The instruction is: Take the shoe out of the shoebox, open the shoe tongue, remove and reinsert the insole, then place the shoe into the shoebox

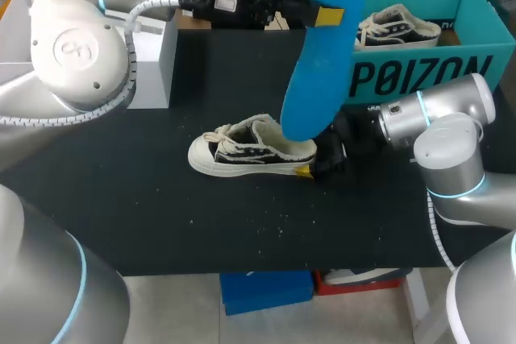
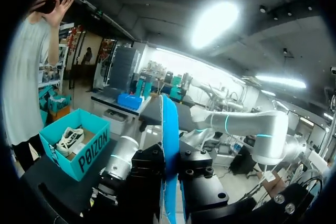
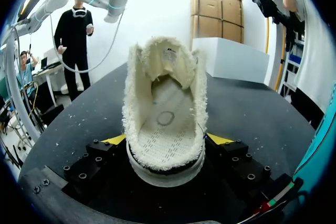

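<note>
a black table (image 1: 121, 207), dusted with pale specks (image 1: 278, 227), carries everything here. the shoe (image 1: 242, 153) stands on its sole near the middle, toe toward my left arm's side, well apart from the teal shoebox (image 1: 484, 7) at the far right corner. the right gripper (image 1: 310, 163) is closed around the heel, a yellow tip against each side, steadying the shoe on the table. the left gripper (image 1: 328, 15) is clamped on the upper end of the blue insole (image 1: 318, 70), which hangs nearly upright with its lower end in the air above the shoe.

the right wrist view looks straight in: the tongue (image 3: 168, 59) is pushed forward and the pale stitched footbed (image 3: 165, 129) is bare. i judge this to be the insole step, though whether it is coming out or going back i cannot tell. if going back, the next move calls for tilting the insole toe-first and sliding it under the tongue while the heel is held firm; it looks bendy and could buckle at the opening.

a second shoe (image 1: 399, 30) lies in the shoebox, and a pale grey box (image 1: 153, 54) stands at the table's far left.
</note>
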Controlling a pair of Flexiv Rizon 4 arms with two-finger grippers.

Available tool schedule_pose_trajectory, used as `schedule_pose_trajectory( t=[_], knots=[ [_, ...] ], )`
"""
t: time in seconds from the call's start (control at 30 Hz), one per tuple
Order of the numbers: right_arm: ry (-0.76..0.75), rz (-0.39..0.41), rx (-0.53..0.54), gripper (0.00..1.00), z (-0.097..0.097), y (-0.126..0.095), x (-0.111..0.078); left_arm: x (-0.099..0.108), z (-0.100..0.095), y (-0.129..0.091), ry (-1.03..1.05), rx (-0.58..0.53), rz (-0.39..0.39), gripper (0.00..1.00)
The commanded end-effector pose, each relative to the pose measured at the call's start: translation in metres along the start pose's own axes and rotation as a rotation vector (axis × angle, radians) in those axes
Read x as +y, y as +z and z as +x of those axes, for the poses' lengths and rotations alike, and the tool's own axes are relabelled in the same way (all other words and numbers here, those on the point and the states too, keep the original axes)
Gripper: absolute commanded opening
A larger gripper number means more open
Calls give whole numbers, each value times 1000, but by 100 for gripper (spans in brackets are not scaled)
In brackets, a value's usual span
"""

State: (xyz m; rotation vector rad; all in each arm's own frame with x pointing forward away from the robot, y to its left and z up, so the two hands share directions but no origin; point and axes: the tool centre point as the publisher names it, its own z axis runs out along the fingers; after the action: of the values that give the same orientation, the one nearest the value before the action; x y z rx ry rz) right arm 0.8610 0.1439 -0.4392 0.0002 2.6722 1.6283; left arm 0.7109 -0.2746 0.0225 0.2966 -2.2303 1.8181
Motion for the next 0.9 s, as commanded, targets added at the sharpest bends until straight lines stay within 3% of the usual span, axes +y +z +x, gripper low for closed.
schedule_pose_trajectory(
  t=[0.03,0.57,0.9],
  knots=[
    [1,2,-2,0,0,2,-2,1,12,-5,-11,9,102,0],
    [1,2,-2,0,0,2,-2,1,20,-7,-27,14,132,0],
    [1,2,-2,0,0,2,-2,-15,48,-27,-3,37,211,0]
  ],
)
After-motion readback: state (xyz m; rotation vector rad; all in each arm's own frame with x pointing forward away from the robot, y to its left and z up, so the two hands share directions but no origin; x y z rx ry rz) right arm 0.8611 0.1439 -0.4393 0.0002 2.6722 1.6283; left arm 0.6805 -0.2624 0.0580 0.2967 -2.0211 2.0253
